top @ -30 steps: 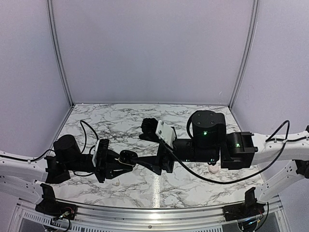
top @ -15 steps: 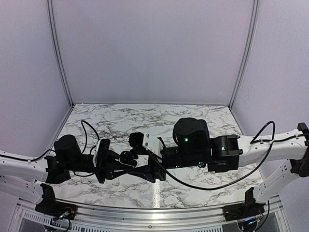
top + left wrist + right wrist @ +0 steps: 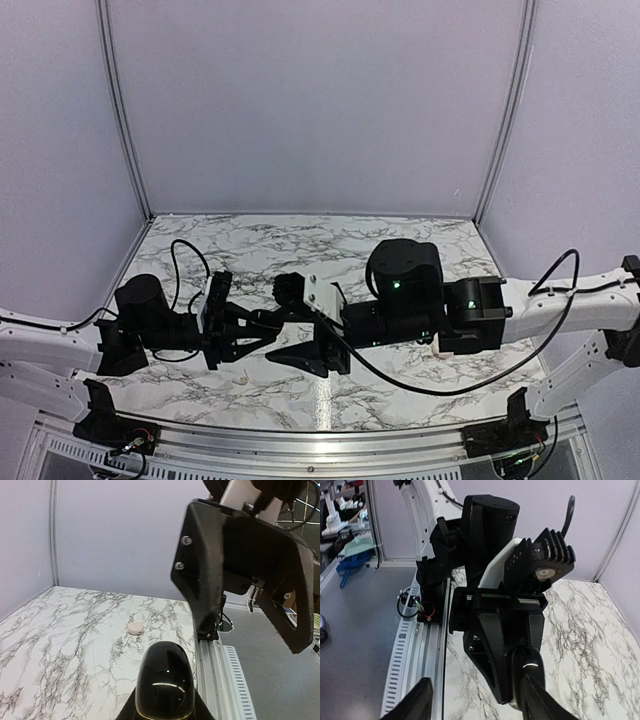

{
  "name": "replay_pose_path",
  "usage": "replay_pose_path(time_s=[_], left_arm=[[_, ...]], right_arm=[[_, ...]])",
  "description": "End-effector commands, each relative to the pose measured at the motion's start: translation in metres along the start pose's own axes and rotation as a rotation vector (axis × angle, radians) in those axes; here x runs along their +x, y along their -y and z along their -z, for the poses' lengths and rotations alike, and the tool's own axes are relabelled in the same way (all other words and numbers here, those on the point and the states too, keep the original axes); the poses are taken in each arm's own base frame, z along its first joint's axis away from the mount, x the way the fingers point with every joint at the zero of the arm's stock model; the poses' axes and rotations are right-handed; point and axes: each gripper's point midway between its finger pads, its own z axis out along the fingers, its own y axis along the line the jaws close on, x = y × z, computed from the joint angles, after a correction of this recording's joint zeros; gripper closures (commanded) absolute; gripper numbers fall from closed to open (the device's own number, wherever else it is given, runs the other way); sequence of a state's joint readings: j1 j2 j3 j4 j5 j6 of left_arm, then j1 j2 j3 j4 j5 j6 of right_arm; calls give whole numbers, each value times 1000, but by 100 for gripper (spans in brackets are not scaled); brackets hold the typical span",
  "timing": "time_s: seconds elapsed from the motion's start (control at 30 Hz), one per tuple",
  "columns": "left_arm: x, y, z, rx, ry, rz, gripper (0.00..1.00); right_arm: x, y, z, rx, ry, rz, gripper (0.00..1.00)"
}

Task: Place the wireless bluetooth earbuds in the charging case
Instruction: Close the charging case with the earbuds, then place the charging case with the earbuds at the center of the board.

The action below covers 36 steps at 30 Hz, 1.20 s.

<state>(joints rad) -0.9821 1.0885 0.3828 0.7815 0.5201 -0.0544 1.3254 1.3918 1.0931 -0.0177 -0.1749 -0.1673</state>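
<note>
Your left end effector clamped on a glossy black rounded object, your right end effector spread open close in front, pale round object lying apart on the marble tabletop.

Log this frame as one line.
left claw: shut on case | right claw: open, facing left claw | case: held in left claw | earbuds: not seen
</note>
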Motion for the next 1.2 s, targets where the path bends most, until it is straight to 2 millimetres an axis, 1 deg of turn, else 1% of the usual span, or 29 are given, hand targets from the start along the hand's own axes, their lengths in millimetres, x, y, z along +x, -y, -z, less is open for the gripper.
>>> replay_pose_path(time_s=[0.0,0.03,0.07,0.1,0.13,0.2,0.27,0.4,0.43,0.47,0.5,0.57,0.6,0.67,0.7,0.73,0.77,0.83,0.87,0.9,1.07,1.17], left_arm=[[-28,-23,-1,-92,72,52,100],[-29,-26,0,-105,75,72,100],[-29,-31,1,-120,77,90,100],[-29,-35,2,-138,79,106,100],[-29,-40,4,-159,84,128,100],[-28,-51,7,-195,84,171,100],[-26,-65,10,-249,78,224,99],[-12,-100,11,-395,6,339,100],[-10,-110,11,-435,-17,362,100],[-2,-121,11,-475,-54,390,100],[1,-131,10,-502,-81,411,100],[10,-151,9,-551,-127,457,100],[13,-161,7,-564,-143,483,100],[22,-182,4,-572,-180,550,100],[19,-194,0,-569,-183,572,100],[25,-205,-1,-576,-204,602,100],[27,-215,-2,-587,-213,624,100],[38,-237,-5,-612,-245,659,100],[47,-248,-5,-648,-284,672,100],[64,-259,-5,-684,-337,685,100],[100,-302,-11,-741,-410,791,100],[120,-320,-10,-761,-416,866,100]], right_arm=[[-18,8,22,63,54,5,30],[-23,13,25,95,83,3,24],[-24,17,28,118,95,-2,17],[-23,21,31,137,103,-10,7],[-23,26,34,155,115,-20,2],[-20,39,40,196,131,-56,2],[-21,55,52,243,163,-93,2],[-12,101,81,463,210,-192,2],[-6,112,88,539,210,-225,1],[2,127,97,642,203,-246,1],[15,142,106,762,184,-260,2],[33,154,108,863,126,-233,2],[37,157,104,876,91,-227,1],[50,158,91,859,-10,-225,1],[56,156,83,830,-54,-231,1],[63,152,75,793,-84,-232,2],[66,148,69,762,-92,-235,2],[73,142,62,719,-97,-248,1],[76,141,61,712,-98,-255,1],[77,140,61,706,-94,-263,1],[84,137,62,699,-107,-256,1],[91,135,61,691,-135,-252,2]])
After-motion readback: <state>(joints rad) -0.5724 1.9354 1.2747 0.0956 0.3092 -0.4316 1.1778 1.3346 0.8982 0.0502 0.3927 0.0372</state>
